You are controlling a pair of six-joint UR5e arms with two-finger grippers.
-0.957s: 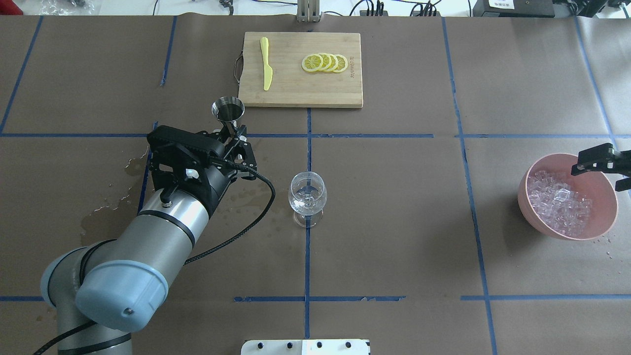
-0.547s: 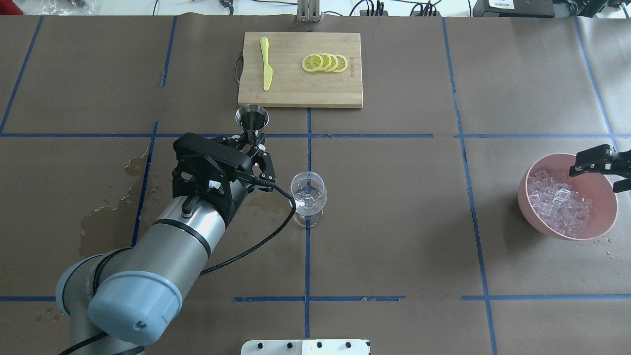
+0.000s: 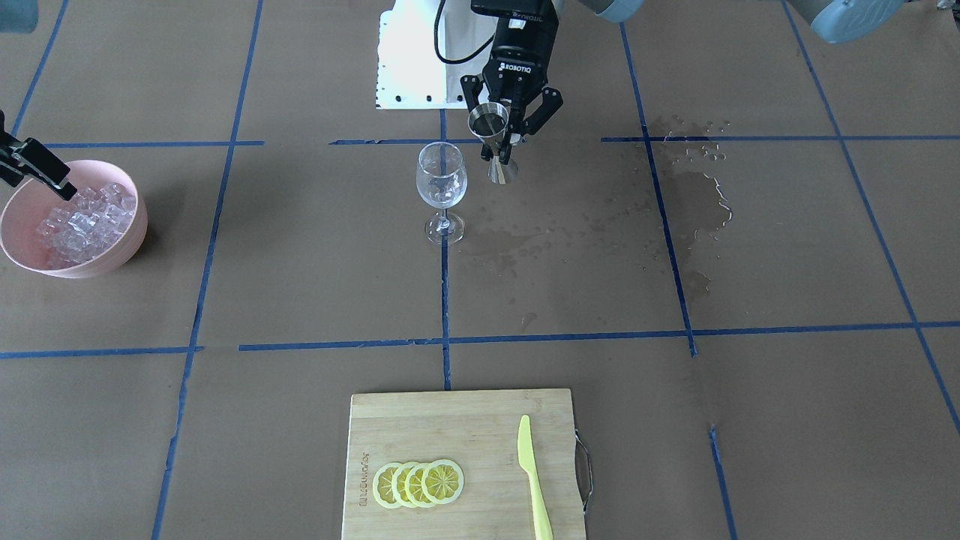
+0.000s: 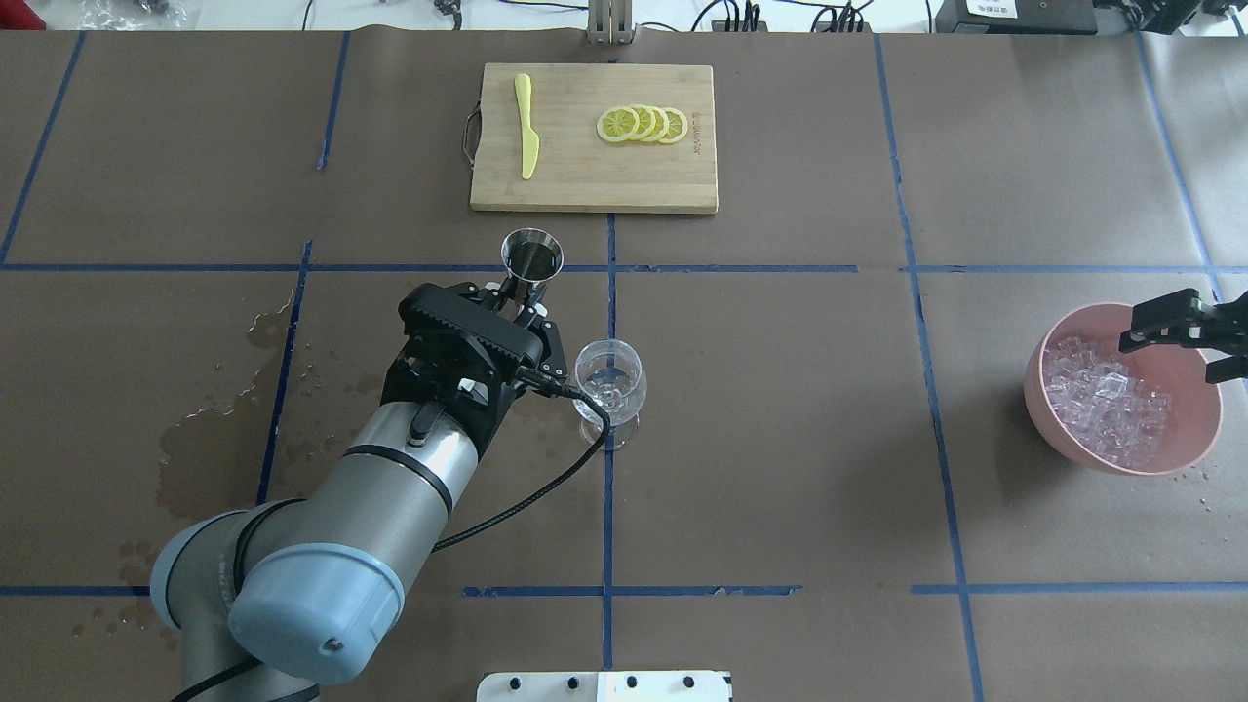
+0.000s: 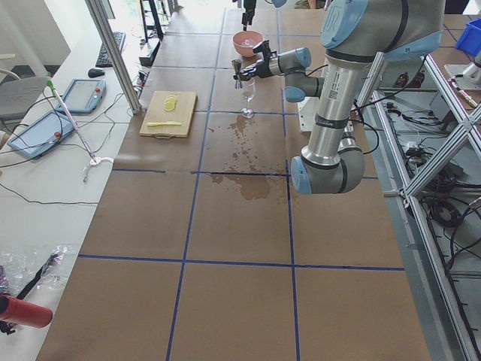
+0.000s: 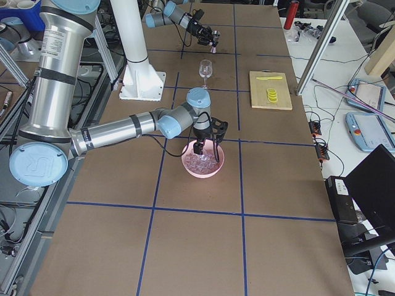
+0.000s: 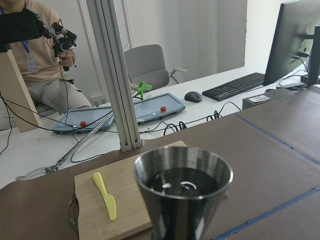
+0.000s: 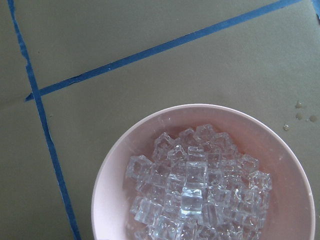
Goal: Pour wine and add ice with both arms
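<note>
Wine [image 7: 182, 182] sits in the steel cup [image 4: 531, 256], held upright in my left end effector [image 3: 501, 146] at eleven o'clock from the glass [image 4: 609, 385]. My right end effector [image 4: 1175, 353] hangs wide over the ice [image 8: 195, 185] in the pink bowl [image 8: 115, 180], at three o'clock.

I see the brown table [image 4: 780, 439], blue tape grid | wine glass [image 4: 609, 390] upright mid-table | cutting board [image 4: 585, 180] at far edge | pink bowl [image 4: 1209, 419] robot's right | wet patches [image 4: 190, 444] robot's left

Ice [image 4: 1102, 405] in bowl [image 4: 1195, 429], right of glass [image 4: 608, 380]
</note>
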